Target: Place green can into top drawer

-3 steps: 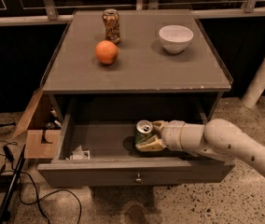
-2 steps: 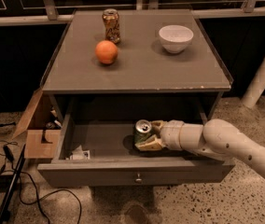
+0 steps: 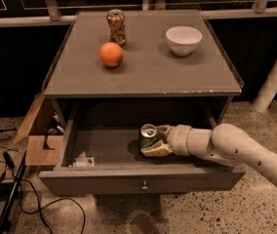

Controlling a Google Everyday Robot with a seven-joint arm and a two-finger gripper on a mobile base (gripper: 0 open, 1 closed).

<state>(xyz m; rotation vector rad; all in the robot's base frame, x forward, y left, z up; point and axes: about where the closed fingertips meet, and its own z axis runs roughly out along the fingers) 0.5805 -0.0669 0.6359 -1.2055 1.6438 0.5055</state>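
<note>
The top drawer [image 3: 141,178] is pulled open under the grey cabinet top, its round knob [image 3: 144,185] at the centre of the front panel. The green can [image 3: 148,137] stands upright on the drawer floor, right of the middle, silver top showing. My gripper [image 3: 156,141] reaches in from the right on a white arm; its tan fingers [image 3: 155,151] sit around the can's right side and base, opening to let go of the can.
On the cabinet top [image 3: 143,74] stand a brown-gold can [image 3: 116,27], an orange [image 3: 111,54] and a white bowl [image 3: 183,40]. A small white packet [image 3: 83,160] lies in the drawer's front left corner. A cardboard box [image 3: 40,138] and cables [image 3: 11,179] lie on the floor at the left.
</note>
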